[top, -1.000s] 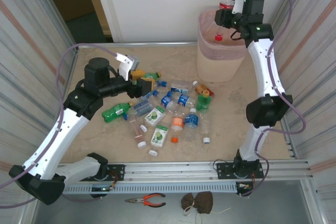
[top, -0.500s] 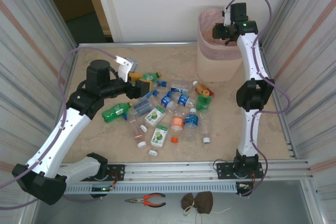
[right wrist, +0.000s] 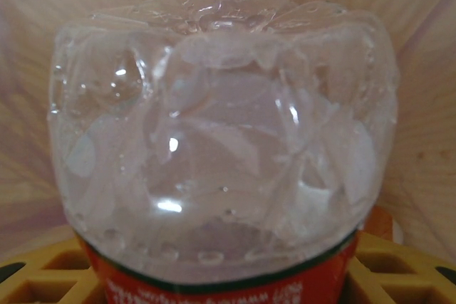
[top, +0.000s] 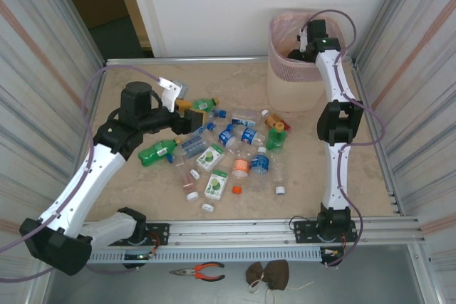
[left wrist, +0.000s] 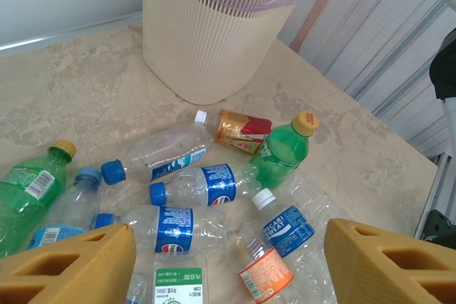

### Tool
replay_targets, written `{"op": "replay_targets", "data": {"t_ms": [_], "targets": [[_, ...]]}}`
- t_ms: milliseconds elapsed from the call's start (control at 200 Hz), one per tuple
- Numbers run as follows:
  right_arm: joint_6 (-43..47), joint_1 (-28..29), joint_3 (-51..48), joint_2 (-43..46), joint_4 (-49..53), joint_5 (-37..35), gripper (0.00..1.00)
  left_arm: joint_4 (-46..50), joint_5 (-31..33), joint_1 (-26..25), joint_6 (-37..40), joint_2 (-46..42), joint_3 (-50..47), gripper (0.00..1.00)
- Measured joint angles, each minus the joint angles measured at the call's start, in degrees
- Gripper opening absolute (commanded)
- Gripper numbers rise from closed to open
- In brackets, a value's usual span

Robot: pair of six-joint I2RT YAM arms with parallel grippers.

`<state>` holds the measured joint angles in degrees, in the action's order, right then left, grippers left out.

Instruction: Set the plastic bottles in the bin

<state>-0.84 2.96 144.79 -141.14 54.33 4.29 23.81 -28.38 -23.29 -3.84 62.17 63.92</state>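
Top external view: the right arm reached up and over the rim of the bin [top: 296, 83], which stood at the far right of the table [top: 128, 83], and the right gripper [top: 304, 45] was down inside its mouth. In the right wrist view that gripper [right wrist: 228, 279] was clenched on a red-label bottle [right wrist: 221, 147]. The clear, crumpled body sat between the yellow fingers [right wrist: 43, 272] with its base toward the camera. The pink bag [right wrist: 420, 140] lining the bin lay close behind the bottle on all sides. Whether the bottle touched the bag could not be told.

The rest of the bottles [top: 231, 137] lay scattered on their sides in the middle of the table, near the bin but apart from it. One green bottle [top: 157, 152] was at the pile's left edge. A few loose caps [top: 280, 190] sat at the pile's near side.

The left gripper [top: 191, 113] hung over the far left part of the pile. In the left wrist view its jaws stood released, with nothing between the two yellow fingers [left wrist: 64, 265]. Below them were blue-label bottles [left wrist: 206, 181] and a green one with a yellow cap [left wrist: 285, 149], and the bin [left wrist: 214, 40] stood beyond. Pliers [top: 199, 271] lay in front of the arm bases, off the table.
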Motion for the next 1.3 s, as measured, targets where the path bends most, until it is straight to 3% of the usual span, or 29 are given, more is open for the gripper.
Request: {"op": "replay_targets", "data": {"t_ms": [336, 496, 676, 992, 1303], "targets": [[1.03, -0.09, 1.9, -2.73, 1.99, 0.04, 0.63, 1.42, 0.52, 1.88, 2.03, 3.76, -0.31, 0.7], [1.4, -0.09, 1.97, -2.73, 2.34, 0.04, 0.72, 4.85, 1.09, 2.62, 4.59, 5.77, -0.04, 0.71], [1.4, -0.09, 1.97, -2.58, 2.32, 0.0, 0.75, 11.08, 2.25, 2.82, 9.64, 8.92, 3.58, 0.72], [1.38, -0.09, 1.97, -0.15, 2.34, 0.02, 0.77, 22.27, 9.44, 2.82, 19.15, 12.74, 7.54, 0.71], [1.36, -0.09, 2.01, 10.19, 2.34, 0.04, 0.78, 28.85, 20.31, 3.08, 25.07, 17.42, 6.6, 0.72]]}}
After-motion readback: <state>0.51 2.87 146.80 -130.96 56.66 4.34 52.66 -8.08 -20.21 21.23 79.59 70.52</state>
